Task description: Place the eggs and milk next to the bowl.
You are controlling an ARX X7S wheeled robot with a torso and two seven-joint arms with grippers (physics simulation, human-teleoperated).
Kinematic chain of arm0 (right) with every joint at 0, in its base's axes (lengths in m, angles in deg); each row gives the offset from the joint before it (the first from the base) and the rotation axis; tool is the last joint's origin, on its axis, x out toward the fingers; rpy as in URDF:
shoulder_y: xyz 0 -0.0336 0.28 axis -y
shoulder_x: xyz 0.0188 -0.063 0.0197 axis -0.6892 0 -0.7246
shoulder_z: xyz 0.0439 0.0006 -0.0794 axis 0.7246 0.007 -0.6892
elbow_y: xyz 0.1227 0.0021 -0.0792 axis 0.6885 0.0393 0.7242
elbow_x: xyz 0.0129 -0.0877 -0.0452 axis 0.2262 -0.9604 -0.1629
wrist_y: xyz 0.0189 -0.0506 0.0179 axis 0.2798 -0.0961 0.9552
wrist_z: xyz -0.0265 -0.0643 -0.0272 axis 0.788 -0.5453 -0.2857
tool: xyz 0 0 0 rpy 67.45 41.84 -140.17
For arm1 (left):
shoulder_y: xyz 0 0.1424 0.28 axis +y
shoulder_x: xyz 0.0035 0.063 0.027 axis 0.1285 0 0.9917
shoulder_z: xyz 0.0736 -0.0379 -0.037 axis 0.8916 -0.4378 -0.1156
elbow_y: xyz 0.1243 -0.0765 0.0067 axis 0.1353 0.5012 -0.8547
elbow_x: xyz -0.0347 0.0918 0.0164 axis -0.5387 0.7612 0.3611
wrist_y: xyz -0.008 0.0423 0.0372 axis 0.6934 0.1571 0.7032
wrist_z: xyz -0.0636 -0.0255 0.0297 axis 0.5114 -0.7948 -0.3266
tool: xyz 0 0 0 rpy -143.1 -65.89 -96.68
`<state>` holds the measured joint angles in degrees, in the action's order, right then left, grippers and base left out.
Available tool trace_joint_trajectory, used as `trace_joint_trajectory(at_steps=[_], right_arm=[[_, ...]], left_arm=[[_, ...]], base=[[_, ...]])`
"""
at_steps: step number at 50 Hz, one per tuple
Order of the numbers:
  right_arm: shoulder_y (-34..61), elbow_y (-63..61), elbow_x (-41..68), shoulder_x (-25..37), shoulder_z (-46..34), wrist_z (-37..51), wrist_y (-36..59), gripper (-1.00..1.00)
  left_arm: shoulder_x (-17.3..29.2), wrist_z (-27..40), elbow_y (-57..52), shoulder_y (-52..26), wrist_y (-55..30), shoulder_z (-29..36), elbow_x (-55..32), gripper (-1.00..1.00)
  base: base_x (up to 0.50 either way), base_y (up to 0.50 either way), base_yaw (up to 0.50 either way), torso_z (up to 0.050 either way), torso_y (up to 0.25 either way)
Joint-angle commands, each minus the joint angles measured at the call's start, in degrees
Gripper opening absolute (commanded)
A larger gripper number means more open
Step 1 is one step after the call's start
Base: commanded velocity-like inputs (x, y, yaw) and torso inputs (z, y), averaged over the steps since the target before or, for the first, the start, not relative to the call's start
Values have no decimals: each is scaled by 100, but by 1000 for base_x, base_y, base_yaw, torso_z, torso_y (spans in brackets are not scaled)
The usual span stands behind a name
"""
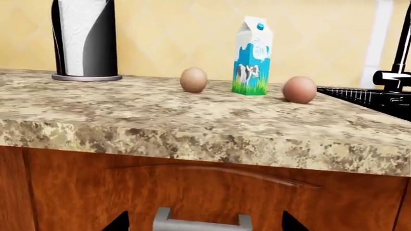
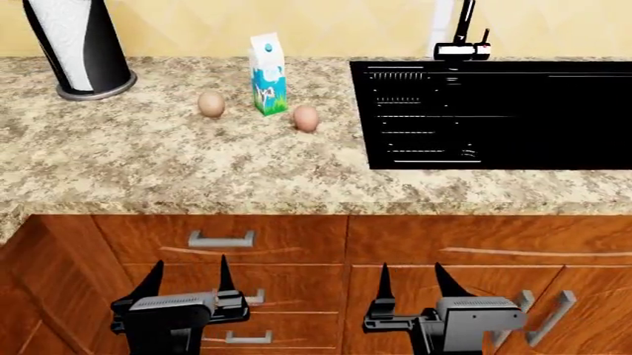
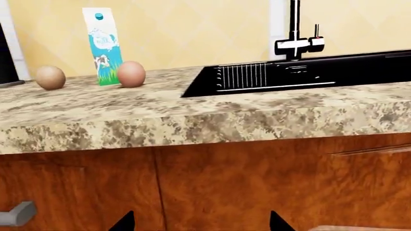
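A speckled granite table (image 2: pixel 177 166) runs across the upper half of the head view over reddish wooden drawers (image 2: pixel 219 238), with a yellow wall behind and a black sink (image 2: pixel 493 115) at upper right; the paper towel roll (image 2: pixel 77 44) at upper left is cut off by the frame's top edge, and no bowl shows in any view. The milk (image 2: pixel 268 73) stands upright at upper centre, its long axis vertical, between the two eggs, the left egg (image 2: pixel 212 103) and the right egg (image 2: pixel 306 117), both near it; the left gripper (image 2: pixel 188 275) and right gripper (image 2: pixel 412 279) sit low in the frame before the drawers, both with jaws apart and holding nothing.
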<state>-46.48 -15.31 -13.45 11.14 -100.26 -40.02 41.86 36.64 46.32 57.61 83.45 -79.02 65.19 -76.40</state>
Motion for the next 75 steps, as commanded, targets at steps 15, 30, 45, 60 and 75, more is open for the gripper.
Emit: trace_joint_trajectory(at_steps=[15,30,45,60,75], right_arm=[[-7,-13,62,53,-67,61,-59,100],[2225,-2533,2199,806,335,854,4190,100],[5561,261,2341,561,130,571,5333,100],[7654,4625,1183,-137,-550,-214,3868,100],[7280,3298,1340,49,-650,-177,4201,100]], left_arm=[[58,87,32,-6,91,111,46,100],[246,454,-2354,-2279,-3958,208,-1037,100],[-273,655,-449,-4959,-5109,21,-1414,100],[-373,578,1300,-5926,-4654,446,-901,100],[-215,654,634,-5675,-4864,474,-1055,100]], base=[[6,500,0,0,0],[3,133,0,0,0],[0,0,0,0,0],[0,0,0,13,0],[400,1,0,0,0]])
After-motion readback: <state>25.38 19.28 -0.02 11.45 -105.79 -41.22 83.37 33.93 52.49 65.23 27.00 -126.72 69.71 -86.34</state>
